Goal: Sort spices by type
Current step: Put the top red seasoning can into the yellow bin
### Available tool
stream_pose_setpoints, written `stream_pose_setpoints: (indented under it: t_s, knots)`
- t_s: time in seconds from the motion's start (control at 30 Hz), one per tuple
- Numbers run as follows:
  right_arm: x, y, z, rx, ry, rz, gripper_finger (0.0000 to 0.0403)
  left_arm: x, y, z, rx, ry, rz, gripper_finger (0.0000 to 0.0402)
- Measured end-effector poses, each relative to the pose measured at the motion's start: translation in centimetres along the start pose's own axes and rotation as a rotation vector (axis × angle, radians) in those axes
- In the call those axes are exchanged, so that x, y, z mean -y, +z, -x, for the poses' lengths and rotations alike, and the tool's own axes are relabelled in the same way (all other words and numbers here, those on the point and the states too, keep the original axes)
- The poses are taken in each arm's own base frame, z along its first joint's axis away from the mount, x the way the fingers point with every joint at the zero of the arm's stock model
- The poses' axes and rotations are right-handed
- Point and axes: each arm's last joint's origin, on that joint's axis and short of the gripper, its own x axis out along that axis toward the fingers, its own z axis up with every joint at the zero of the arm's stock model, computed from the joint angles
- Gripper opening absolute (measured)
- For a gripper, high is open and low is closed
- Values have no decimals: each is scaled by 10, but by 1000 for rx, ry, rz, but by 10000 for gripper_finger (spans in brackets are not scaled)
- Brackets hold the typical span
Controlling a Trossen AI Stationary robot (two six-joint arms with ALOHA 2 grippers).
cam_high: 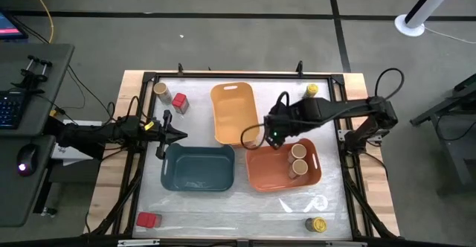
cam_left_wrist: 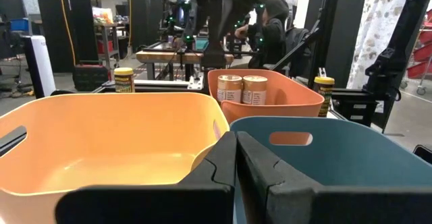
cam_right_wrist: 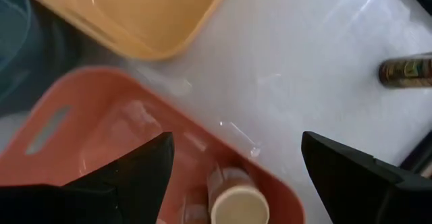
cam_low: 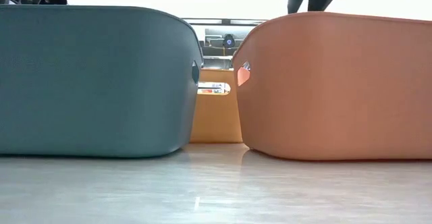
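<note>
1. My right gripper point(cam_high: 274, 138) hangs over the far-left corner of the orange bin point(cam_high: 316, 174), fingers spread wide and holding nothing.
2. My left gripper point(cam_high: 177, 135) waits at the teal bin's point(cam_high: 223, 174) far-left corner, fingers pressed together and empty.
3. Two tan-lidded jars point(cam_high: 298, 161) stand touching inside the orange bin. The third tan-lidded jar point(cam_high: 160, 90) and a red tin point(cam_high: 179, 102) sit at the far-left corner. A second red tin point(cam_high: 148, 219) lies near-left. One yellow-lidded jar point(cam_high: 312, 91) is far-right, the other point(cam_high: 317, 224) near-right.
4. Risk: a low withdrawal could snag a finger on the orange bin's rim and drag it.
5. Risk: the binned jars are close under my right fingers; a descent could topple them.
6. Risk: the far-left jar and tin stand near each other; a wide grasp might knock the neighbour.
</note>
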Motion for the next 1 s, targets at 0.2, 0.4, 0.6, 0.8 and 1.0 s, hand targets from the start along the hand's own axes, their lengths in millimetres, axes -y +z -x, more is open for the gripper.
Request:
stream_pose_setpoints:
  t_s: [0.2, 0.4, 0.6, 0.8, 1.0]
  knots:
    - [-4, -18, 5, -81, -20, 48, 319, 0, 6, 0, 58, -7, 189, 1]
    - [3, -20, 15, -68, 18, 22, 319, -2, 29, 5, 319, -19, 565, 1]
    - [29, -25, 11, -48, -27, -39, 319, -9, 40, 6, 495, 165, 750, 1]
    - [63, -27, -18, -56, -59, -93, 319, -9, 55, -11, 328, 257, 730, 38]
    - [87, -14, -49, -1, 81, -70, 319, -30, 104, -38, -21, 540, 579, 132]
